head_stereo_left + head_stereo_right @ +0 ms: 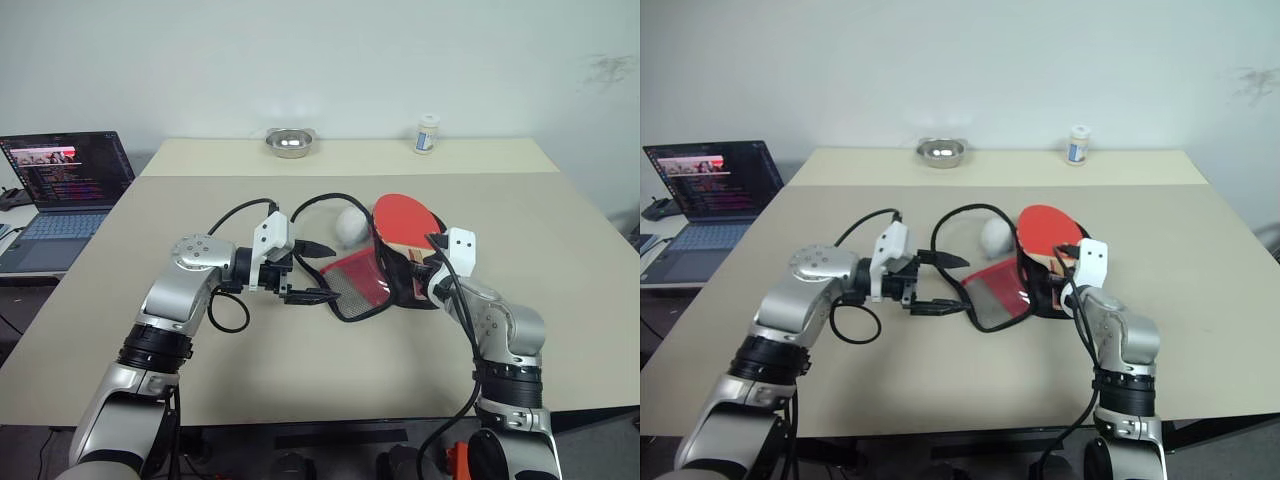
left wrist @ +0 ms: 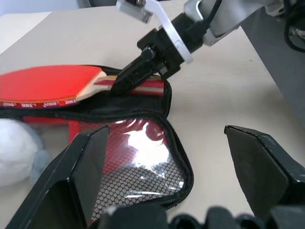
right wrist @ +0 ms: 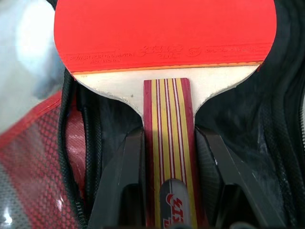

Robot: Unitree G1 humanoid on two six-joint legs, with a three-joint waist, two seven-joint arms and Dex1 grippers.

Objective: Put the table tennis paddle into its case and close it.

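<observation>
Red rubber: the table tennis paddle (image 3: 164, 33) shows its round red face up, printed strip along the lower edge, pale wood below it, handle striped red and yellow.
Paddle place: over the open case (image 1: 365, 285), on the right half of the table (image 1: 560, 240) — handle toward the robot, face pointing away.
Right gripper (image 3: 167, 157): pinching the paddle handle, one black finger (image 3: 126, 176) on each side of it, touching the wood.
Right gripper seen from left wrist: its dark tips sit on the handle just above the case's zip edge.
Case: unzipped, lies flat on the table; red side with black mesh pocket and clear window faces up near the left gripper, black fabric side under the paddle.
Case flap: the mesh part spreads toward the robot's left, black zip border all round it.
Left gripper (image 1: 312, 272): spread wide, nothing between the fingers — it points to the robot's right, tips just beside the case's mesh flap, contact with it cannot be told.
White ball-like thing (image 1: 352, 224): soft white, on the table just beside the paddle's red face and the case's far edge.
Metal bowl (image 1: 291, 142): far edge of the table, well apart from the case.
Small white jar (image 1: 427, 134): far edge too, to the right of the bowl.
Laptop (image 1: 62, 190): open, screen lit, on a separate surface to the left.
</observation>
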